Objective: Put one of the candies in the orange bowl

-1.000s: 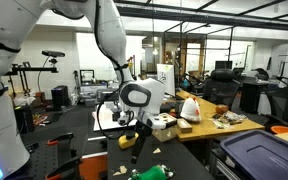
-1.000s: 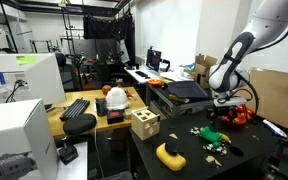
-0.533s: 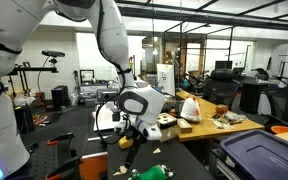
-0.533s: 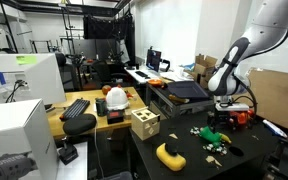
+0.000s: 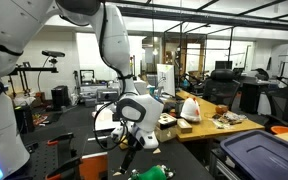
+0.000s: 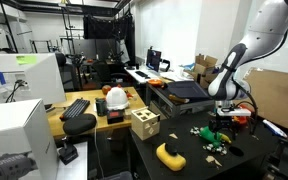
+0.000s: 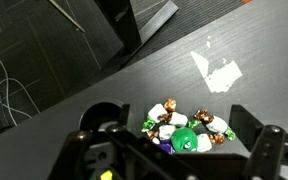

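Note:
A pile of wrapped candies (image 7: 170,112) with white, green and brown wrappers lies on the dark table, with a round green piece (image 7: 186,141) among them. My gripper (image 7: 177,126) is open, its two fingers standing either side of the pile just above it. In both exterior views the gripper (image 6: 216,122) (image 5: 131,146) hangs low over the candies (image 6: 213,137) (image 5: 149,172). An orange-red object (image 6: 242,116), possibly the bowl, sits just beyond the gripper; I cannot tell its shape.
A yellow object (image 6: 170,155) lies at the table's front. A wooden block box (image 6: 144,123) stands at its left corner. A white patch (image 7: 218,72) marks the table beyond the candies. A keyboard (image 6: 76,108) lies on the neighbouring desk.
My gripper has come down towards the candies over the last second. The candies have not moved.

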{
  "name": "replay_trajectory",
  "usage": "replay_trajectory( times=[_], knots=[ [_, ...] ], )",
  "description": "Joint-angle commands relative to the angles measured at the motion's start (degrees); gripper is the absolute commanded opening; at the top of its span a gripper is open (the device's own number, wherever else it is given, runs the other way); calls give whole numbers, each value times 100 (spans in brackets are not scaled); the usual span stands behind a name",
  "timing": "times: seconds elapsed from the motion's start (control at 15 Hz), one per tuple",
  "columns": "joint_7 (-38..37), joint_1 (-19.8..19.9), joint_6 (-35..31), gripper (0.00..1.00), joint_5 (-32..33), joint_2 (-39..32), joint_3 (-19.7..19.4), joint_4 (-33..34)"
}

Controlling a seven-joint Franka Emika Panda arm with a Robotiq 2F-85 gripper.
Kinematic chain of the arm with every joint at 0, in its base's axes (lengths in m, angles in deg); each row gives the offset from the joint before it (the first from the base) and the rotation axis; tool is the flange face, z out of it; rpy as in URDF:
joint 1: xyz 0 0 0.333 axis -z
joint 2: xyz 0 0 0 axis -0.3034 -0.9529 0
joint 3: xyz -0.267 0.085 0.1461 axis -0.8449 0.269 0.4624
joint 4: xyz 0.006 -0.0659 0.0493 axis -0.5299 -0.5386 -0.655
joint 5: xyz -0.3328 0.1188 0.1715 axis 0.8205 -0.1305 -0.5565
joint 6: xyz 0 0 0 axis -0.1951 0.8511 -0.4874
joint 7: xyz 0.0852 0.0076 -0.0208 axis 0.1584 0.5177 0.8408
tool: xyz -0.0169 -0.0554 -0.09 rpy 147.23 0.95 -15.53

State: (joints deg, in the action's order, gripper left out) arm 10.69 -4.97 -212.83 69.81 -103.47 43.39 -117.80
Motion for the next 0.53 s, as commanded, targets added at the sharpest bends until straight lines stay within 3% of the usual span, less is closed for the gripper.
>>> replay_trajectory(
  times=[0.0, 0.47],
  knots=[
    [-175, -55, 46, 100, -113, -220, -121, 204],
    [-740, -219, -136, 100, -202, -489, -229, 471]
  ],
)
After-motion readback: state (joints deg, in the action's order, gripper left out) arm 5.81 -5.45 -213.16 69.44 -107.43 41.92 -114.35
